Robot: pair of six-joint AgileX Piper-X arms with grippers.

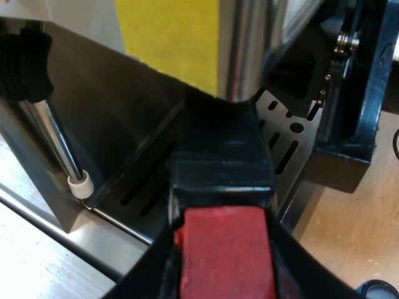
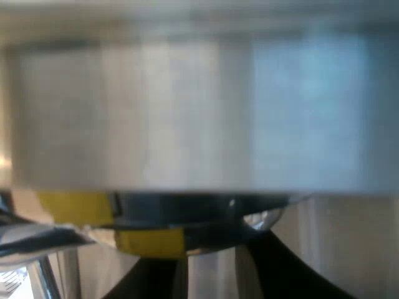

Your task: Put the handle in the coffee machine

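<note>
Red-tipped and dark along its length, the handle (image 1: 221, 156) sits clamped in the left gripper (image 1: 224, 261). Its two black fingers (image 1: 146, 274) press on either side of the red end (image 1: 225, 249), so the gripper is closed on the handle. From the fingertips the handle runs straight ahead and ends against a polished metal part (image 1: 246, 50). Whether that part is the holder's own head or a piece of the machine I cannot tell, nor whether the holder is locked in.

Beneath the handle, just beyond the fingertips, lies the slotted metal drip tray (image 1: 146, 196) at the front of the espresso machine (image 1: 118, 106), whose dark front panel rises behind the tray. A yellow patch (image 1: 168, 37) shows on the machine above the handle's far end. Off to one side of the gripper a steam wand (image 1: 56, 146) with a white tip (image 1: 81, 185) hangs down near the tray's corner, with a black knob (image 1: 25, 62) above it. On the gripper's other side a dark blue frame (image 1: 355, 106) stands on a wooden table (image 1: 352, 230).

The right gripper (image 2: 218, 268) is close up under a broad brushed metal surface (image 2: 199, 106). Just ahead of it a dark, shiny round rim (image 2: 206, 208) sits beneath that surface, with a yellow reflection (image 2: 149, 242) on it. Whether this gripper is open or closed I cannot tell.
</note>
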